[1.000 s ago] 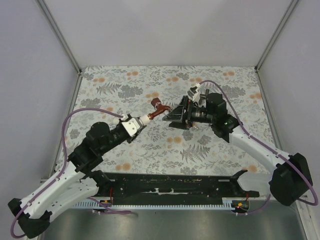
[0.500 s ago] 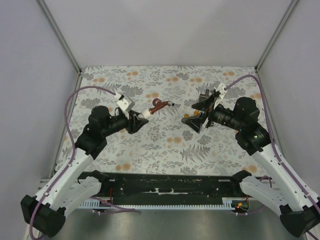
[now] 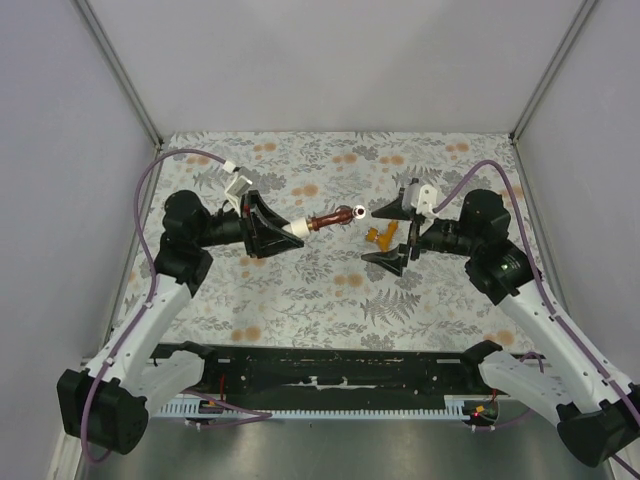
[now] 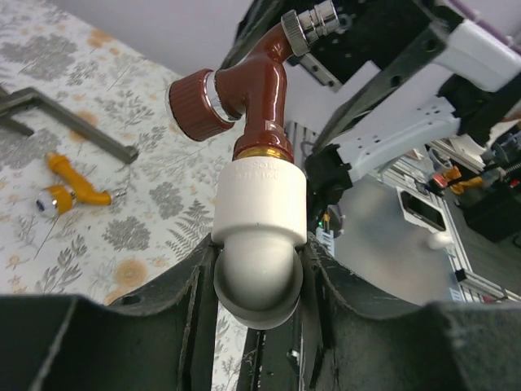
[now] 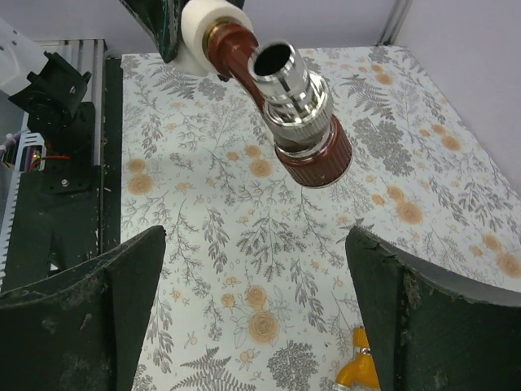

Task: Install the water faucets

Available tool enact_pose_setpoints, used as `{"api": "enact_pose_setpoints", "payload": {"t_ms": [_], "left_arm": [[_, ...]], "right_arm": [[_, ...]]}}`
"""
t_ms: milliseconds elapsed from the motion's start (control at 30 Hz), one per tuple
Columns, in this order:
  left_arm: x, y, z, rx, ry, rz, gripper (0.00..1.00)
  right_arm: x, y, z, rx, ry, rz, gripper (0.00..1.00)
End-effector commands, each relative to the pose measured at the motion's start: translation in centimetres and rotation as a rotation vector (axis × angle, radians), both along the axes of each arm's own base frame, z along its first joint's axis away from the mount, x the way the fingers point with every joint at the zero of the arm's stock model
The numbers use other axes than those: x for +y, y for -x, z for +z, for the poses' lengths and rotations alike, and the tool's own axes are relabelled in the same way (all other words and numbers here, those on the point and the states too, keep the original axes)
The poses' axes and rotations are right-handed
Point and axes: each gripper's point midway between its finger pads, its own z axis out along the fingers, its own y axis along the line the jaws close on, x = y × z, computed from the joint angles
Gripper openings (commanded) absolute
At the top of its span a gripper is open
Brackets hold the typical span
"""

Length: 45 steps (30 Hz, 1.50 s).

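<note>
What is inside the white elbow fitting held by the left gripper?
The reddish-brown faucet enters the open end of the white elbow fitting, with a brass-coloured ring showing at the rim. The faucet's part inside is covered by the white wall, so its depth cannot be seen.

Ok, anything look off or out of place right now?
Nothing looks damaged or spilled. The reddish-brown faucet sits straight in the white elbow fitting, which the left gripper holds in the air. The only loose piece is the orange faucet, lying on its side on the table near the open right gripper.
</note>
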Motion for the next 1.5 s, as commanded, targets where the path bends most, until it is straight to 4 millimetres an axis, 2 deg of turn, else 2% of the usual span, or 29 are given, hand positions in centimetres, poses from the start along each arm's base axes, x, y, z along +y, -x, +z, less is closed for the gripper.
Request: {"api": "enact_pose_setpoints", "payload": {"t_ms": [0,167,400,767,967,1033,1100,1167,1300,1467], "left_arm": [[0.2,3.4,5.1,-0.096,0.035,-0.165,0.02],[0.5,4.3,4.9,-0.058,-0.019,-0.197,0.02],[0.6,4.5,5.1,-0.01,-0.038,-0.189,0.02],[0.5,4.5,5.6,0.012,-0.041,-0.185,0.02],[0.4,4.8,5.5,-0.027,-0.045,-0.188,0.02],[0.5,4.7,5.3,-0.053,-0.053,-0.176,0.02],[0.6,4.4,4.9,-0.099,-0.074,-0.145,0.02],[0.9,3.9,4.4,-0.158,-0.107,-0.095,0.02],[1.7,3.3,2.7,-0.373,-0.237,-0.011,0.02],[2.4,2.8,2.2,-0.628,-0.378,0.141,0.02]], "right_arm": [[0.8,1.2,3.9,-0.142,-0.044,0.118,0.98],[1.6,1.4,5.3,-0.148,-0.089,0.178,0.97],[2.4,1.8,7.3,-0.197,-0.116,0.242,0.91],[6.2,3.2,7.3,-0.157,-0.136,0.368,0.78],[7.0,2.6,6.9,-0.089,-0.145,0.37,0.59],[7.2,2.2,6.8,-0.036,-0.158,0.35,0.47],[7.4,2.1,6.4,0.024,-0.159,0.341,0.3],[7.6,1.8,6.1,0.134,-0.168,0.316,0.01],[7.9,0.4,4.4,0.436,-0.187,0.184,0.0],[8.3,0.0,1.1,0.836,-0.218,0.069,0.0]]}}
